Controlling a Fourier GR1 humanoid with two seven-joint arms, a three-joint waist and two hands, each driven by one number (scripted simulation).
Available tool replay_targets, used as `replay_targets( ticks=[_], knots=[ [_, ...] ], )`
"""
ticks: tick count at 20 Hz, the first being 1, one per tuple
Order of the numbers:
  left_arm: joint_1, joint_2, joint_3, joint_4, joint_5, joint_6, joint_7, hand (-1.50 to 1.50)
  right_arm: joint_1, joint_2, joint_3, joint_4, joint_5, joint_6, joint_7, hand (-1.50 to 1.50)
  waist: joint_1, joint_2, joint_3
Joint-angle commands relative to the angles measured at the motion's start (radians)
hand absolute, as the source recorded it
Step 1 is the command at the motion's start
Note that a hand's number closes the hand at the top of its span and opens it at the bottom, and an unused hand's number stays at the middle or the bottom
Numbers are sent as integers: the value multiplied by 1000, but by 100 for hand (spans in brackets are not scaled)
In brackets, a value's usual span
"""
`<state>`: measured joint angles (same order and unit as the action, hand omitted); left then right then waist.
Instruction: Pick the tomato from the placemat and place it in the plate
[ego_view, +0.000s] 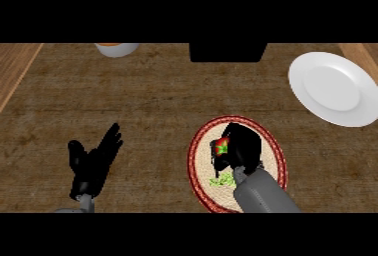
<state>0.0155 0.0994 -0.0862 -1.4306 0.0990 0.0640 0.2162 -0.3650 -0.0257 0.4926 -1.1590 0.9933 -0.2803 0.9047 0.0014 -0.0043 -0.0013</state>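
Right hand (245, 147) sits over the oval placemat (201, 172), its fingers (230, 132) curled round the tomato (221, 146), which shows red and green between them. Tomato is on or just above the placemat; can't tell which. White plate (336, 87) is well apart, far right on the desk (148, 100). Left hand (92, 165) rests lower left, fingers spread.

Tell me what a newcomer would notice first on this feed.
The right hand, curled round the red tomato at the oval red-rimmed placemat, lower centre. Next, the white plate at upper right, bare and apart from the mat. The left hand rests open at lower left.
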Motion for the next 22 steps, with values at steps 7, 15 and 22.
replay_targets(
  ticks=[7,15,22],
  knots=[
    [36,-5,9,4,14,-10,-18,0,185,-252,157,-385,-131,-79,-591,150,-21,-2,3],
    [38,25,17,-48,16,-24,27,0,376,-401,-83,-671,-341,-223,-691,150,-13,2,2],
    [-26,13,44,54,14,-30,-20,0,346,-430,-359,-577,-711,-193,-842,150,-7,8,2]
  ],
)
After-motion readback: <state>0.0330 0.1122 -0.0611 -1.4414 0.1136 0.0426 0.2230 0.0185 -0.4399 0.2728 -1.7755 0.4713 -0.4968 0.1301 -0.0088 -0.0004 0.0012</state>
